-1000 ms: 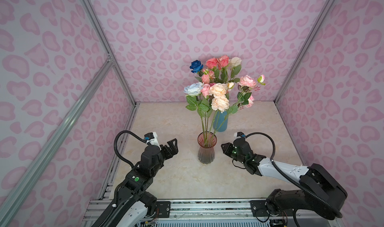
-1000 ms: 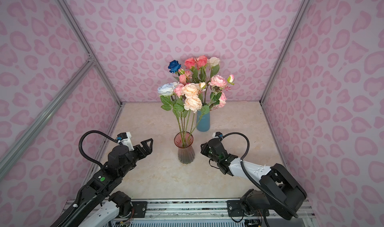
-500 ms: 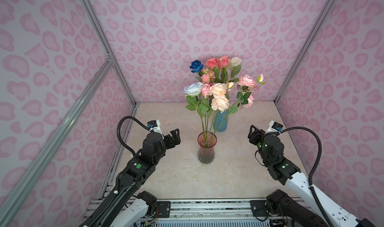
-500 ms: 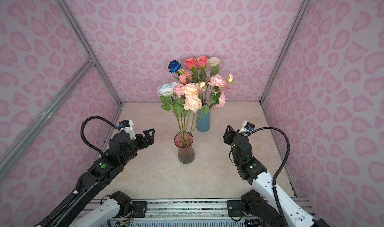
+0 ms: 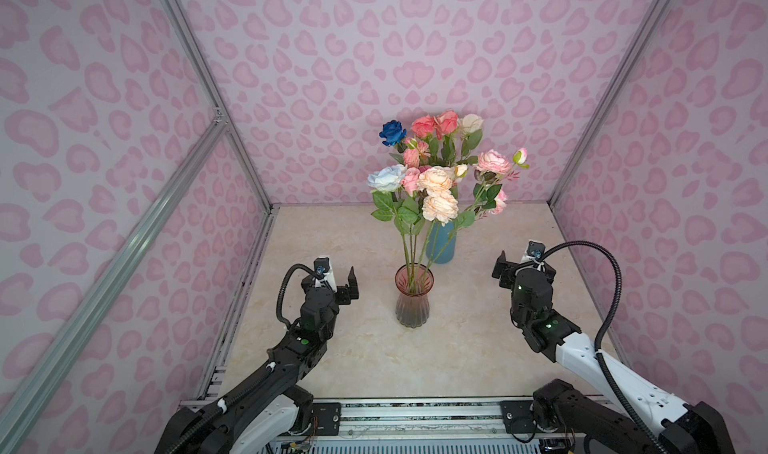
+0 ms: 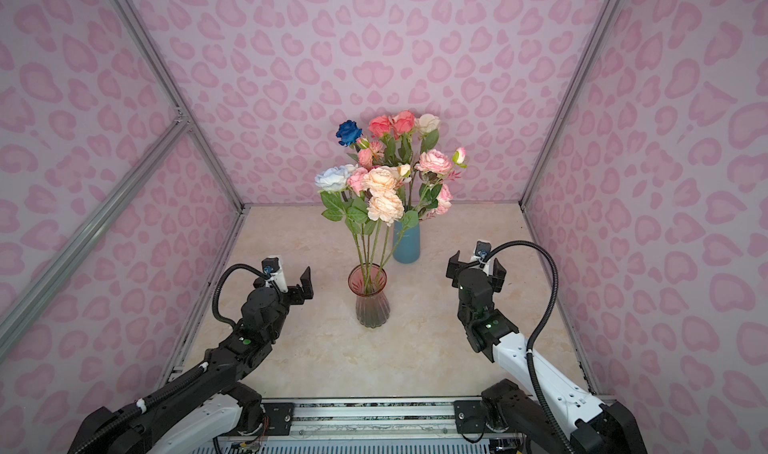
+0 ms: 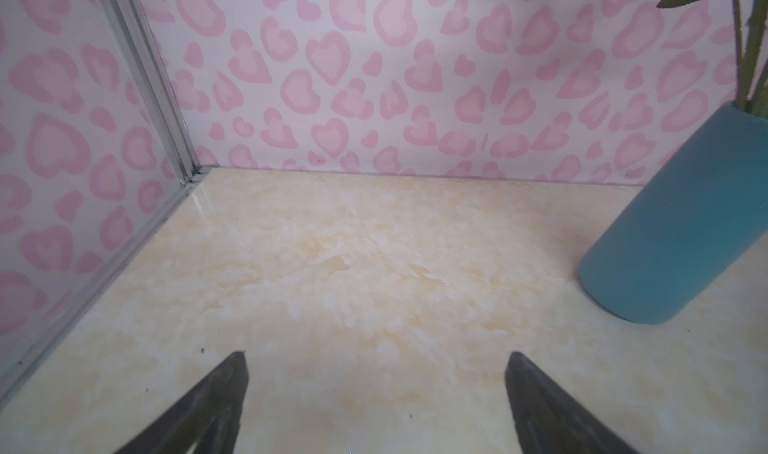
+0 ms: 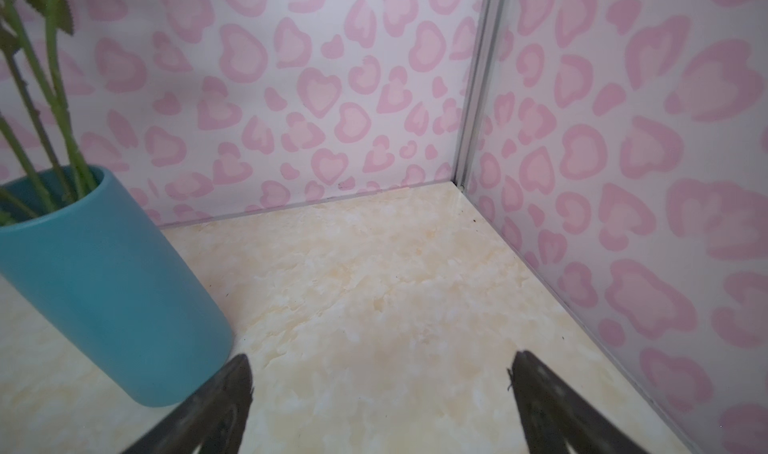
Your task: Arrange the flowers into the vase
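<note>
The marbled worktop [image 5: 332, 360] is carrying everything, and no stem is lying loose on it, so the arranging is looking close to finished. The flowers [image 5: 432, 173] are all standing upright in two bunches near the middle. The taller bunch, with the deep blue, coral and cream heads, is rising from the blue vase [image 5: 441, 246] towards the far edge. The lower bunch, with the pale blue, pink and peach heads, is sitting in the pink glass vase [image 5: 412, 302] just in front of it, towards the near edge. The narrow necks are crowding the stems together, which is probably what is keeping the blooms up and fanned out. Some leaves of the two bunches are overlapping, so I cannot tell for every bloom which vase it belongs to.

The left claw [image 7: 377, 354] is hovering towards the left edge, jaws spread wide and holding nothing. The right claw [image 8: 382, 355] is doing likewise towards the right edge, equally wide and empty. Both are standing well apart from the glass vase, likely so that no stem gets knocked.
</note>
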Robot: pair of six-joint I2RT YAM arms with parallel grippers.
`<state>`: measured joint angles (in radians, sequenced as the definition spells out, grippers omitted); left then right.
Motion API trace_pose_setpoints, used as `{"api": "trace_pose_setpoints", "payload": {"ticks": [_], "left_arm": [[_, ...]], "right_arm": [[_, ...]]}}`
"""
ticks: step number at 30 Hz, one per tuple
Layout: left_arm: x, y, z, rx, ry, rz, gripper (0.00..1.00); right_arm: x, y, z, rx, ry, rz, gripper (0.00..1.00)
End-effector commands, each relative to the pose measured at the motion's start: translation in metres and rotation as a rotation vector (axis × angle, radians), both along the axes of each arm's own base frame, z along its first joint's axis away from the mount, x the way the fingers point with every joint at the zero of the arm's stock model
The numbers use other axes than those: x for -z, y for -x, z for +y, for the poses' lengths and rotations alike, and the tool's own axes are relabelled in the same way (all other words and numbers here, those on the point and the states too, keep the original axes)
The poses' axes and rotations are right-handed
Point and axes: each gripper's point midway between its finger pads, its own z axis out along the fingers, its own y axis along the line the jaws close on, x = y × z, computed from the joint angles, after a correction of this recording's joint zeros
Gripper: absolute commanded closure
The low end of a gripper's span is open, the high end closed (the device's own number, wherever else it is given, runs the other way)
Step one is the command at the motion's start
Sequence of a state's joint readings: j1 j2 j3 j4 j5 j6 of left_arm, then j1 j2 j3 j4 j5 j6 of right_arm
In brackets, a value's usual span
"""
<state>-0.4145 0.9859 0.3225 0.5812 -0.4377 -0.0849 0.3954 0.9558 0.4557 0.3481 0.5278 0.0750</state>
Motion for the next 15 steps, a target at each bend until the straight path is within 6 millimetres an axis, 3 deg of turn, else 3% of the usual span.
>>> {"api": "trace_pose_setpoints", "payload": {"ticks": [1, 4, 9, 12, 15], "left_arm": [[-0.027, -0.012, 0.025, -0.075, -0.069, -0.154, 0.03], [0.001, -0.025, 0.041, -0.097, -0.116, -0.093, 0.03], [0.012, -0.024, 0.061, -0.130, -0.135, -0.060, 0.02], [0.039, -0.026, 0.065, -0.122, -0.118, -0.011, 0.03], [0.053, -0.029, 0.068, -0.118, -0.106, -0.032, 0.02]], "right_arm": [[-0.016, -0.010, 0.022, -0.212, 0.173, -0.089, 0.02], [0.006, -0.017, 0.011, -0.219, 0.200, -0.022, 0.02], [0.035, -0.028, -0.017, -0.178, 0.065, 0.014, 0.02], [0.050, -0.033, -0.023, -0.172, 0.027, 0.023, 0.02], [0.071, -0.036, -0.025, -0.173, 0.032, 0.061, 0.02]]}}
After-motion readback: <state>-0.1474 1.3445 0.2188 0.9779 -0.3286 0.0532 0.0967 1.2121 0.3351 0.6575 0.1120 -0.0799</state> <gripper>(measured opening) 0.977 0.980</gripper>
